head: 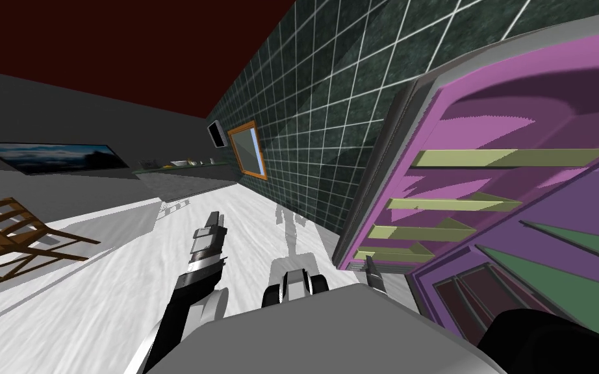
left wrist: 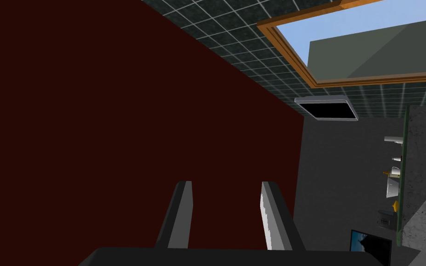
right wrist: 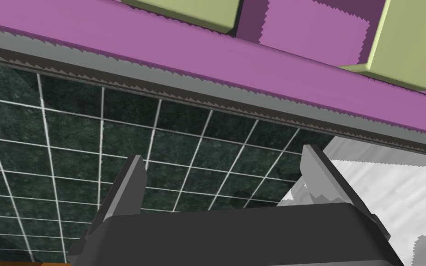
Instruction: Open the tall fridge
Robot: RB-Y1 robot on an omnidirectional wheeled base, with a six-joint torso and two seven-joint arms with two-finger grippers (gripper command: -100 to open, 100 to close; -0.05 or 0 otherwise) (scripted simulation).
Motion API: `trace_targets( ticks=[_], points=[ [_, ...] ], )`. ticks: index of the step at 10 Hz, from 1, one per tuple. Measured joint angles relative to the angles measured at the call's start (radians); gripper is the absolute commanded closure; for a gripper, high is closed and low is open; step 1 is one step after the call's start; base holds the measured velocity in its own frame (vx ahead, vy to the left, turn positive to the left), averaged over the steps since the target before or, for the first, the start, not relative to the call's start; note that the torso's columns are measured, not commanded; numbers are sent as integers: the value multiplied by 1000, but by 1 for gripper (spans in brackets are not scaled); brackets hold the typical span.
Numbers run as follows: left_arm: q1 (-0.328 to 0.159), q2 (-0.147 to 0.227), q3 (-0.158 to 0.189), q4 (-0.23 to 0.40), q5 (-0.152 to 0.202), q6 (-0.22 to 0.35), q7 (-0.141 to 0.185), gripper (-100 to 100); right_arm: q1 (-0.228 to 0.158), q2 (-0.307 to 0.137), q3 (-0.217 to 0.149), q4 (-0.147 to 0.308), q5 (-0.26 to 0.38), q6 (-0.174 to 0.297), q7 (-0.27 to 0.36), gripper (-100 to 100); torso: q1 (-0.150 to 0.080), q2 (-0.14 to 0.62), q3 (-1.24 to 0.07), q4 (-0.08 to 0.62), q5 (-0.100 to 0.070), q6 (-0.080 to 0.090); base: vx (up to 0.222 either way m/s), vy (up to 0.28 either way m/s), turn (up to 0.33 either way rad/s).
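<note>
The tall fridge [head: 480, 126], grey-cased with a purple interior, stands open at my right against the dark green tiled wall [head: 331, 123]. Its upper end runs out past the picture's edge. Its door [head: 571, 208], purple on the inside, is swung out towards me. The door's near end is cut off by the frame's corner and hidden by a black rounded part of my right arm.

Inside the cabinet I count four yellow-green shelves [head: 454, 204], one beyond the other. The door carries two green shelves [head: 571, 247]. Nearer me it has a set of dark maroon panels [head: 470, 289], but their number is hard to make out.

The right gripper [right wrist: 222, 154] hangs just beside the cabinet's grey-rimmed purple edge [right wrist: 253, 60]. Its two fingers are spread wide, released, gripping nothing and touching nothing. The tiled wall shows between them, and a patch of white floor [right wrist: 392, 184] lies by one finger. Two yellow-green shelf ends show past that edge. In the head view one thin finger of this gripper rises above my chest, near the fridge's foot.

The left gripper [left wrist: 226, 184] is held out over the white floor, well apart from the fridge. Its two fingers are likewise parted and empty.
</note>
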Motion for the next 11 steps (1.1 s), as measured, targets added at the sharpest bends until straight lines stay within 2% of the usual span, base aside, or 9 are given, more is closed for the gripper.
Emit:
trace_targets(
  ticks=[3, 5, 9, 11],
  points=[
    [0, 0, 0, 0, 0, 0, 0, 0, -4, 0, -2, 1, 3, 7, 80, -100, 2, 3, 2, 1, 0, 0, 25, -18, 3],
    [0, 0, 0, 0, 0, 0, 0, 0, -3, -1, -6, -2, 0, 11, 83, -100, 0, 1, 0, 0, 0, 0, 43, -12, 6],
    [0, 0, 0, 0, 0, 0, 0, 0, 96, -35, -31, -115, -12, 50, 48, -100, 1, 2, 1, 1, 0, 0, 51, 44, 0],
    [0, 0, 0, 0, 0, 0, 0, 0, 136, -52, -41, -155, -16, 61, 28, -100, 0, 2, 2, 1, 0, 0, 40, 39, 1]
  ],
)
